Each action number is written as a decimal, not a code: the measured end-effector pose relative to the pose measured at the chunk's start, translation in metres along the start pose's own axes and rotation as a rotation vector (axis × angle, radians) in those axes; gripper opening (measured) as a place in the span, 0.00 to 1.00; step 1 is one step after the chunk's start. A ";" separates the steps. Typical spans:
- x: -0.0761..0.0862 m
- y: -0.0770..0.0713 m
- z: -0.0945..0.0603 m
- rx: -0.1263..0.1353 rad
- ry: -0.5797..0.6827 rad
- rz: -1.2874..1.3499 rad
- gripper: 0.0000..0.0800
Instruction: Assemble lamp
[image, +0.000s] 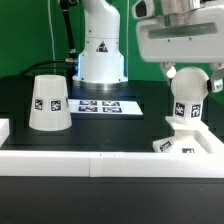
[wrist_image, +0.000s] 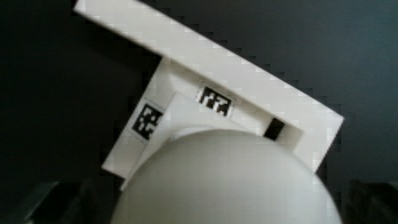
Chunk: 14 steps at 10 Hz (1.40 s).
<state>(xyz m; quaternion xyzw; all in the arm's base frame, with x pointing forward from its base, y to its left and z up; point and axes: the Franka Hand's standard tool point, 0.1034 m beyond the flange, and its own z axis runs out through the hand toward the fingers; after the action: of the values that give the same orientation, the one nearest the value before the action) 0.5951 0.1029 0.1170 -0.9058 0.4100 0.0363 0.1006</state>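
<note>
While the arm hangs over the near right part of the dark worktop (image: 20, 200), its tool (image: 188, 78) sits around the top of the bulb (image: 187, 100), one finger showing at each side; whether they press on it I cannot tell. That bulb stands upright on the flat angular base (image: 186, 143), which lies against the white rail (image: 110, 160) along the near edge. From the wrist view the rounded bulb (wrist_image: 217, 180) fills the foreground above the tagged base (wrist_image: 187, 115). Well apart, toward the left edge, stands the cone-shaped shade (image: 48, 103). Further back lie the marker board (image: 108, 104) and the robot pedestal (image: 100, 45).
</note>
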 end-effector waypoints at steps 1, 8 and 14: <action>0.003 0.001 -0.001 -0.008 0.008 -0.157 0.87; 0.004 0.003 -0.001 -0.056 0.026 -0.727 0.87; -0.003 -0.006 0.005 -0.113 0.062 -1.344 0.87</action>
<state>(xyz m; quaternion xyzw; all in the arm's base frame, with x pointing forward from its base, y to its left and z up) 0.5978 0.1105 0.1131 -0.9685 -0.2424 -0.0388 0.0420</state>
